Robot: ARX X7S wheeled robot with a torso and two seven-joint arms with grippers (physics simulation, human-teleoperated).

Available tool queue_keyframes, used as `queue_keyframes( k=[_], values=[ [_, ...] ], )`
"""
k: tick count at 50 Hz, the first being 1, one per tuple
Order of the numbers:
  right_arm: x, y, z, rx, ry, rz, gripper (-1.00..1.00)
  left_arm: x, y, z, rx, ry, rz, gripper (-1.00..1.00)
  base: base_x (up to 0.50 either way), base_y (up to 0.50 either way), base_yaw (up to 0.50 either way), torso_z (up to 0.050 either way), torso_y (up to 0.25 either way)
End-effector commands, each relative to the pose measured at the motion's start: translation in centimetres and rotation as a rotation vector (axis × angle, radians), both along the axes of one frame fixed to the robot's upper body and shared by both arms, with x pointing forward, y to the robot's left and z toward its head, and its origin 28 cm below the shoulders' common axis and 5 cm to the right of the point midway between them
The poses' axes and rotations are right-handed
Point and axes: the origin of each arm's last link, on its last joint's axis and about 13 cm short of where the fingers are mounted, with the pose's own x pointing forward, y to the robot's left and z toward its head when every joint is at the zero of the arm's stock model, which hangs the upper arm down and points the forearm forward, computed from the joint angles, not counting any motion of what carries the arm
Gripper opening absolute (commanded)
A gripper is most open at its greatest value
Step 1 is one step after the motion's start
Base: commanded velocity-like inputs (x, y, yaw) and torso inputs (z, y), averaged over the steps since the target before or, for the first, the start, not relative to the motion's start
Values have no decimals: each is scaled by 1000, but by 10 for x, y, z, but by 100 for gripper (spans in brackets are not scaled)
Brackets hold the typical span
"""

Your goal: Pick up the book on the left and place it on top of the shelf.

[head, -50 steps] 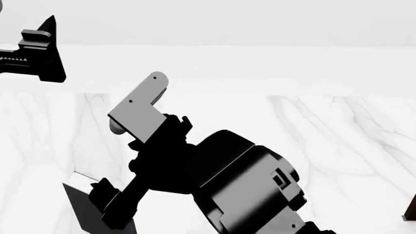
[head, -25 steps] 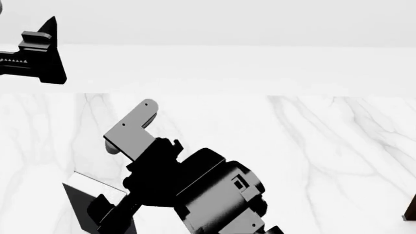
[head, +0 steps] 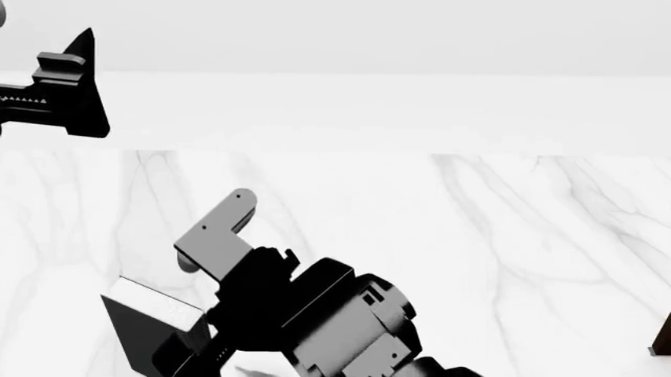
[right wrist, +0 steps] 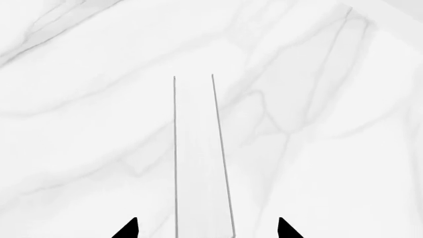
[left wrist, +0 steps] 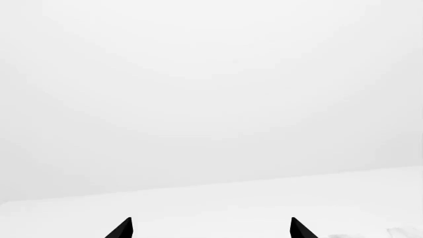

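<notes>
The book point(head: 141, 326) has black covers and a white page edge and sits at the lower left of the head view on the white marble table point(head: 504, 236). My right gripper point(head: 187, 352) reaches across to it. In the right wrist view the book point(right wrist: 201, 163) runs edge-on between the fingertips of the right gripper point(right wrist: 207, 230), with a gap on each side; the jaws are open. My left gripper point(head: 74, 82) is raised at the far left, open and empty; its wrist view point(left wrist: 210, 229) shows only white. A corner of the dark brown shelf point(head: 662, 339) shows at the right edge.
The marble table spreads across the head view, with a plain white band point(head: 419, 110) behind it. My right arm's dark body point(head: 346, 322) fills the lower middle. No other objects are in view.
My right arm has drawn down and back in the head view. The book now shows a wider white page edge beside the gripper. The left gripper has barely moved.
</notes>
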Motion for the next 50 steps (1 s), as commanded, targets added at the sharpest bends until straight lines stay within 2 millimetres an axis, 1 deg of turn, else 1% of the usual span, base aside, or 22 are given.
queue_keyframes(
  k=[1,20,33,41,50],
  values=[
    [1,-1,-6,-18,9,-11,100,-1,0,-1,-1,0,0,100,0,0,0,0,0],
    [-5,-1,-23,-47,39,3,100,0,0,-3,-3,5,-3,100,0,0,0,0,0],
    [-3,1,-18,-37,27,12,100,0,1,-5,-5,12,-4,100,0,0,0,0,0],
    [-1,3,-11,-29,11,16,100,-1,0,-4,-17,22,-14,100,0,0,0,0,0],
    [-1,3,-10,-25,5,17,100,-2,1,-5,-10,30,-35,100,0,0,0,0,0]
  ],
)
